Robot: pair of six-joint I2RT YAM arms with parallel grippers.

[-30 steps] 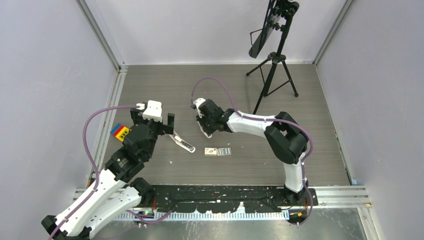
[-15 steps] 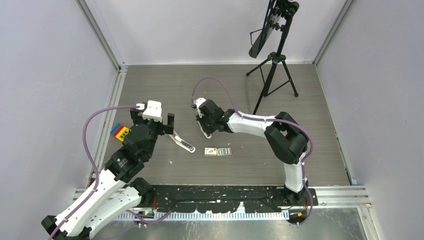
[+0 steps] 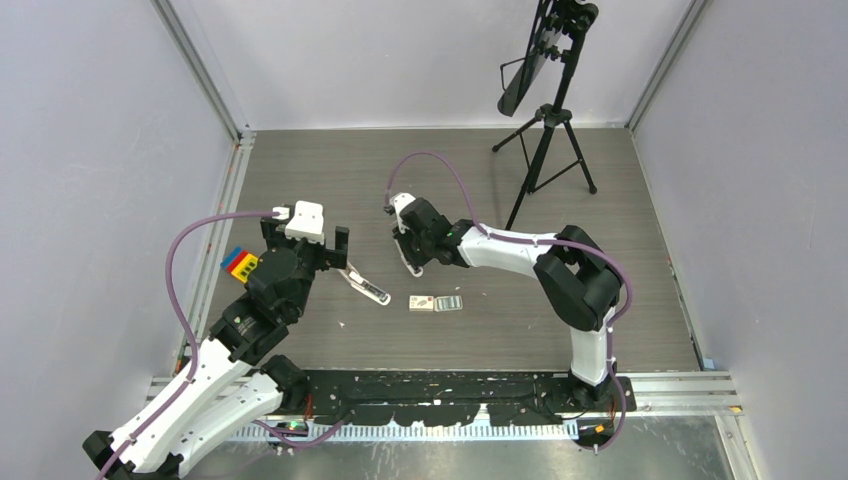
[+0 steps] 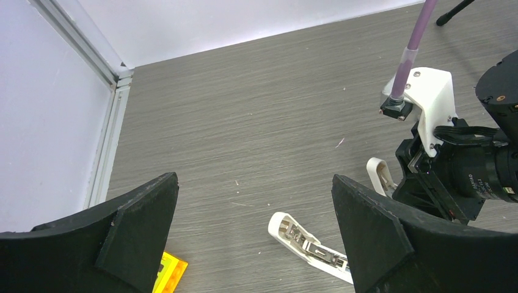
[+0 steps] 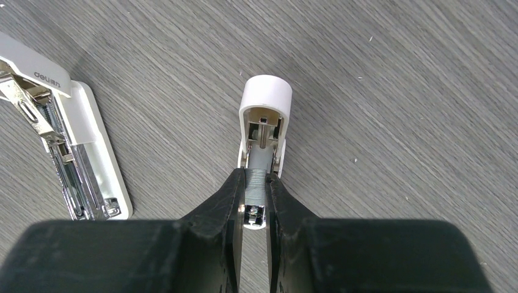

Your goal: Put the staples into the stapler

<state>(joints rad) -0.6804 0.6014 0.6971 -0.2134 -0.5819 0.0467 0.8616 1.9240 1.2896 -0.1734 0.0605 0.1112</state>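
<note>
**Top view.** Long stapler (image 3: 366,289): hinged open, flat on the worktop (image 3: 600,250), at 4 o'clock of my left gripper (image 3: 336,258) and not touching it. Staple box (image 3: 435,302): at 5 o'clock of my right gripper (image 3: 412,262), near but apart.

**Left wrist view.** Left gripper: spread wide and holding nothing. The long stapler lies low between its fingers, towards 5 o'clock.

**Right wrist view.** Right gripper (image 5: 256,195): closed to a narrow gap, apparently pinching a ribbed grey staple strip (image 5: 256,181). The strip's far end sits in the channel of a short white stapler (image 5: 264,101) at 12 o'clock. The long stapler is at 9 o'clock, well apart.

**Hazards, as I judge them.**
- The strip is lined up with the short stapler, so the staples could end up in the wrong one.
- Nothing holds the short stapler, so a push could slide or tip it.
- The pinch could break the strip.
- Nothing holds the long stapler either, so it could skid when loaded.
</note>
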